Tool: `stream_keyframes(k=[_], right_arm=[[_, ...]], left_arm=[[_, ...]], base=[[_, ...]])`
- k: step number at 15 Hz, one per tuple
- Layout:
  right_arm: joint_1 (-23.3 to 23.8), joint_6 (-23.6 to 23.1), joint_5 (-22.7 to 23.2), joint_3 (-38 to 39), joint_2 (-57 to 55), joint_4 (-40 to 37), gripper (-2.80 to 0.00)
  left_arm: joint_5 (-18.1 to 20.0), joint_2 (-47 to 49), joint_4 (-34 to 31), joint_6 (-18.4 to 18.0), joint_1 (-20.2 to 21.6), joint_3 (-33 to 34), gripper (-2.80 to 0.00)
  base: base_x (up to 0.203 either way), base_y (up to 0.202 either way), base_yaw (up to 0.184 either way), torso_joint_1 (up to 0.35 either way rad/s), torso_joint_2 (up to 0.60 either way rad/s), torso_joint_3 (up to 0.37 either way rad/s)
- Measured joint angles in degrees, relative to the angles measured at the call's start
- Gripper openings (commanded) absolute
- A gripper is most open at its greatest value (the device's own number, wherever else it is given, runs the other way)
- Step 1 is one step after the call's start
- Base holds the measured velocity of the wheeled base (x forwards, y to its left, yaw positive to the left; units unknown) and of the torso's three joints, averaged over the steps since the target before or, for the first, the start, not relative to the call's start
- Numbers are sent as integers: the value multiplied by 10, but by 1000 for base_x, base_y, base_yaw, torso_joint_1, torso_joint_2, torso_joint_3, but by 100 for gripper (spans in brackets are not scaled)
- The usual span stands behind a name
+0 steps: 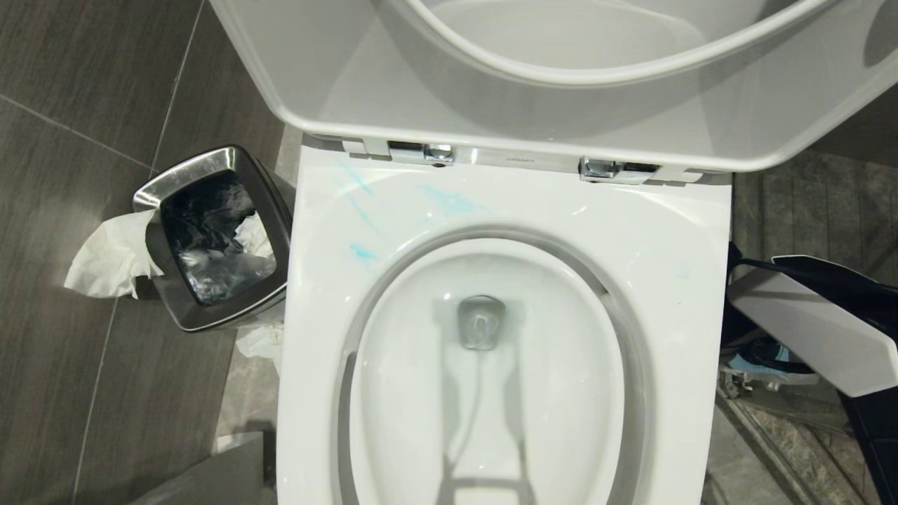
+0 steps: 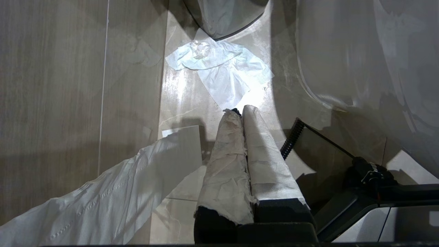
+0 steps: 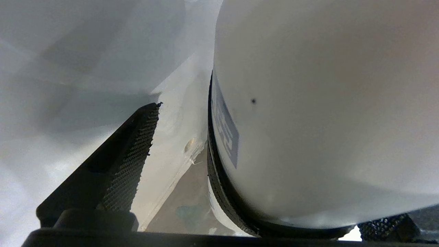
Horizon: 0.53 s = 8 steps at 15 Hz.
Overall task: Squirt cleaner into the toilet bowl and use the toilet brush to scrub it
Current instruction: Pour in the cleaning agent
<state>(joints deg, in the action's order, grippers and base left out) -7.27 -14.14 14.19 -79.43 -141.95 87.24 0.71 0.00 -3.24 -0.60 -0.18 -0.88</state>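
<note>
The toilet bowl point(image 1: 673, 266) fills the head view, seat and lid up, with water over its drain. Cleaner shows as turquoise streaks point(image 1: 449, 201) and a blot point(image 1: 363, 254) on the back left of the rim. No toilet brush is in view. My right arm point(image 1: 807, 330) reaches down beside the bowl's right side. There the right gripper point(image 3: 267, 164) is open around a white rounded container point(image 3: 325, 120) with a grey-blue label; a gap separates one finger point(image 3: 130, 161) from it. My left gripper point(image 2: 240, 111), fingers wrapped in white paper, hangs shut over the floor left of the toilet.
A steel waste bin point(image 1: 210, 238) with a black liner stands left of the bowl, with tissue point(image 1: 112, 256) draped over its edge. Crumpled tissue point(image 2: 219, 68) and a long paper strip point(image 2: 103, 199) lie on the floor tiles. The raised lid point(image 1: 561, 70) overhangs the back.
</note>
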Motion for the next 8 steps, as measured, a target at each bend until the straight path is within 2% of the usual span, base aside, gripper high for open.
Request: stream_keyframes(k=[8], right_arm=[[0,0,-3,-27,-13,-2,0]], left_arm=[[0,0,0,0,0,0,-280]], base=[[0,0,0,0,0,0]])
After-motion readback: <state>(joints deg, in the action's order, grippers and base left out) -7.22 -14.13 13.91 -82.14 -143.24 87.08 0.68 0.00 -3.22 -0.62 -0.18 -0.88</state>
